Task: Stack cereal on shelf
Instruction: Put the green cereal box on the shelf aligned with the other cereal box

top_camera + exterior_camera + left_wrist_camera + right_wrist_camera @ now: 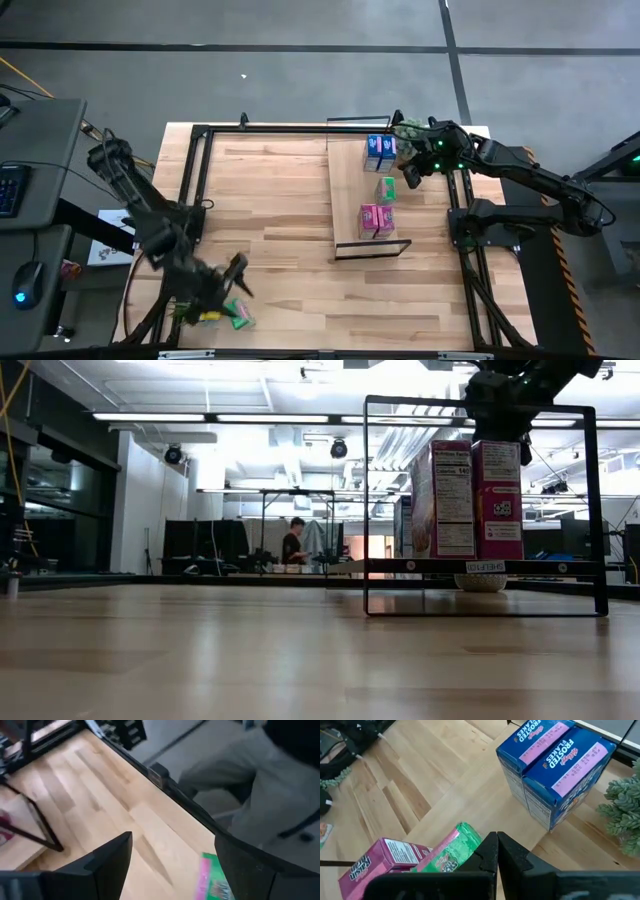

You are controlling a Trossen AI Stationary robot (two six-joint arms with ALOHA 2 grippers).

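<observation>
**Cereal boxes on shelf, one box at the surface's lower-left edge**

The shelf (347, 190) lies right of centre in the high view, its black wire frame closing both ends. Five boxes stand along its right side. The two blue boxes (379, 152) sit side by side, touching, at the upper end. One green box (386, 188) stands alone at the middle. The two pink boxes (376, 220) stand together near the lower end.

The right pincer (410, 176) hovers just right of the green box on the shelf. Its wrist view shows both fingers pressed together, gripping nothing, above that green box, with a pink box beside it.

The left pincer (236, 272) is at the lower left of the high view, near the surface's (270, 200) bottom edge. Its fingers (107, 865) are spread wide with nothing between them. The second green box (237, 314) lies flat just below it, near the edge.

A small potted plant (411, 130) stands right of the blue boxes.
</observation>
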